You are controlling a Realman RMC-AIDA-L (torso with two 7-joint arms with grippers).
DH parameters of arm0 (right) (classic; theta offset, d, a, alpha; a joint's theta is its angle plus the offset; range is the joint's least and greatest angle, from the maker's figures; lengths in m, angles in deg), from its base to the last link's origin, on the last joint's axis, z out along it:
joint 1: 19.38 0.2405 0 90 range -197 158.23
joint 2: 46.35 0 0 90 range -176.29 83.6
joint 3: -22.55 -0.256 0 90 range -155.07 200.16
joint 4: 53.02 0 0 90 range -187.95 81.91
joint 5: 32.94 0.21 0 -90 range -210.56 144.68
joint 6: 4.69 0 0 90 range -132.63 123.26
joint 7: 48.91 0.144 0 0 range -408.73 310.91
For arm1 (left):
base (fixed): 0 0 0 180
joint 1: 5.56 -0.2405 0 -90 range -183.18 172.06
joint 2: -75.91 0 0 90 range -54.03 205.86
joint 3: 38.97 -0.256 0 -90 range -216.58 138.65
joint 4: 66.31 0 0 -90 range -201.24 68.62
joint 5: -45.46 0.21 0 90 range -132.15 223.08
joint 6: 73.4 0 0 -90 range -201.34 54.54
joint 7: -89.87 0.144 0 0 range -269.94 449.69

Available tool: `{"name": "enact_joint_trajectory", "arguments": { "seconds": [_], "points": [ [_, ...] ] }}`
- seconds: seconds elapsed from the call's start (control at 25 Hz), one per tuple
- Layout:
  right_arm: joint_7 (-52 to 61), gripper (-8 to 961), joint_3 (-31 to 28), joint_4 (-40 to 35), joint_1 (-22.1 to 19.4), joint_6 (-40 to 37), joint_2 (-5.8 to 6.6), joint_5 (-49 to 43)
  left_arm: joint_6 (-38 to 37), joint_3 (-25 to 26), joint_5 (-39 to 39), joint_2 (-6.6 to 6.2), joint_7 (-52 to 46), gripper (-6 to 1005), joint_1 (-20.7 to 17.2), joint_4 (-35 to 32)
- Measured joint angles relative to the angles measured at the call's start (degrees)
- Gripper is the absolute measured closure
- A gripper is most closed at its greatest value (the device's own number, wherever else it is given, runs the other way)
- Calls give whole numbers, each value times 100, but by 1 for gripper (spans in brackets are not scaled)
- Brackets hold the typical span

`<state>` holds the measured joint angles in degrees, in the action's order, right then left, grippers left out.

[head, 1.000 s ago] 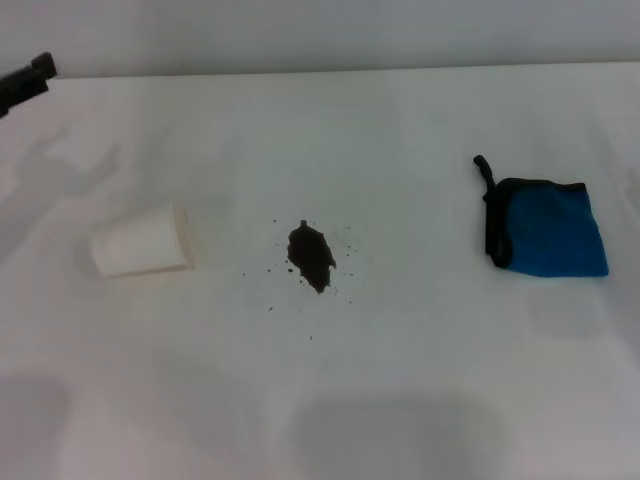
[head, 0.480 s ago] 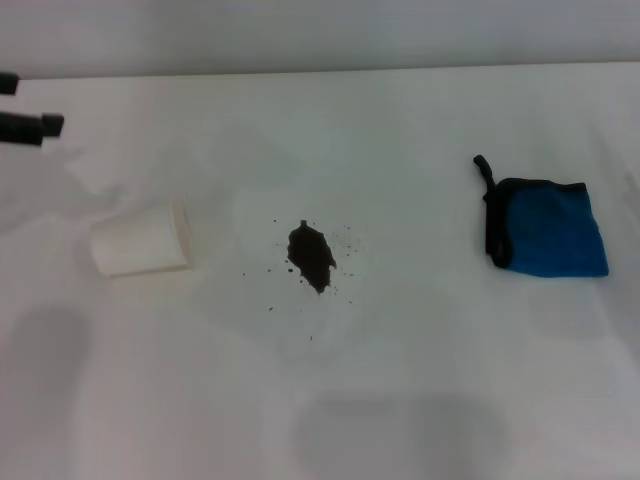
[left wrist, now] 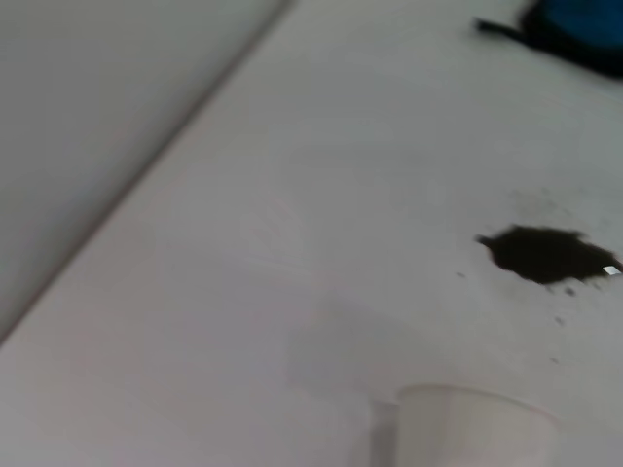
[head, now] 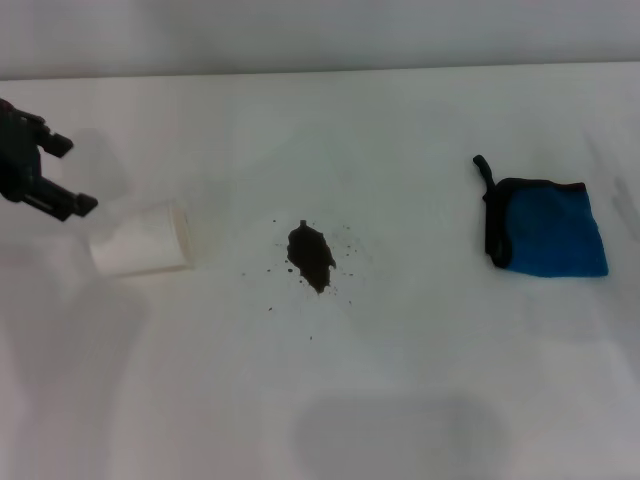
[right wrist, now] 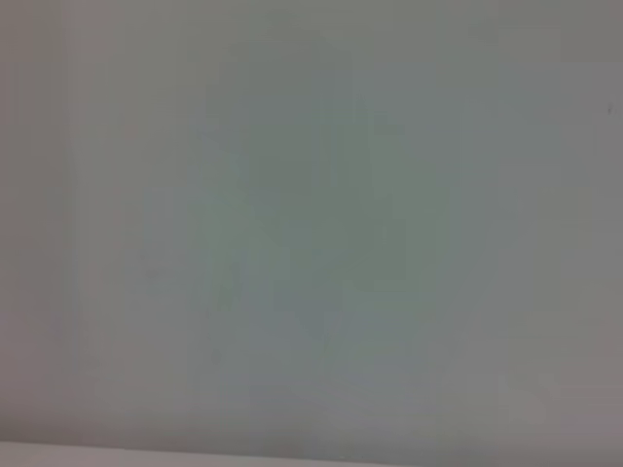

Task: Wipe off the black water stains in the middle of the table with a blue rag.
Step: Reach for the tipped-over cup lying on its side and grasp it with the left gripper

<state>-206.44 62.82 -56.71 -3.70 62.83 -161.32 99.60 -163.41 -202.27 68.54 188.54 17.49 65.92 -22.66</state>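
Observation:
The black water stains (head: 311, 256) lie as a dark blotch with small specks in the middle of the white table (head: 400, 380); they also show in the left wrist view (left wrist: 545, 254). The blue rag (head: 545, 226) lies folded at the right, its black loop pointing back; a corner shows in the left wrist view (left wrist: 574, 24). My left gripper (head: 65, 175) is open at the far left, just above and left of the tipped white paper cup (head: 143, 240). My right gripper is out of view.
The white paper cup lies on its side left of the stains; its rim shows in the left wrist view (left wrist: 467, 428). The table's far edge (head: 320, 70) meets a grey wall. The right wrist view shows only a plain grey surface.
My left gripper has come down and to the right from the far left edge toward the paper cup. The stains, rag and cup have not moved.

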Motion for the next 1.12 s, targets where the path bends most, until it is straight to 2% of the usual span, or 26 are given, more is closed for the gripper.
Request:
{"name": "enact_joint_trajectory", "arguments": {
  "seconds": [0.12, 0.16, 0.2, 0.44, 0.6, 0.84, 1.12],
  "points": [
    [1, 190, -2, 42, 6, 3, -6, 0, 20, 0, 307, 157, 172, 107, 160, -4],
    [1, 190, -9, 57, 6, 3, -7, 0, 20, 0, 307, 157, 172, 107, 160, -4],
    [2, 190, -15, 63, 6, 3, -7, 0, 94, 0, 509, 296, 330, 107, 275, 14],
    [5, 190, -18, 131, 5, 9, -8, 0, 286, 0, 717, 520, 644, 107, 342, 18],
    [11, 191, -17, 196, 4, 26, -7, -4, 485, 0, 732, 588, 749, 107, 273, 0],
    [19, 191, -13, 211, -3, 41, -8, -13, 791, 8, 562, 617, 758, 106, 92, -90],
    [21, 191, -2, 211, -5, 77, -7, -18, 1142, 9, 328, 627, 768, 106, -169, -575]
  ]
}}
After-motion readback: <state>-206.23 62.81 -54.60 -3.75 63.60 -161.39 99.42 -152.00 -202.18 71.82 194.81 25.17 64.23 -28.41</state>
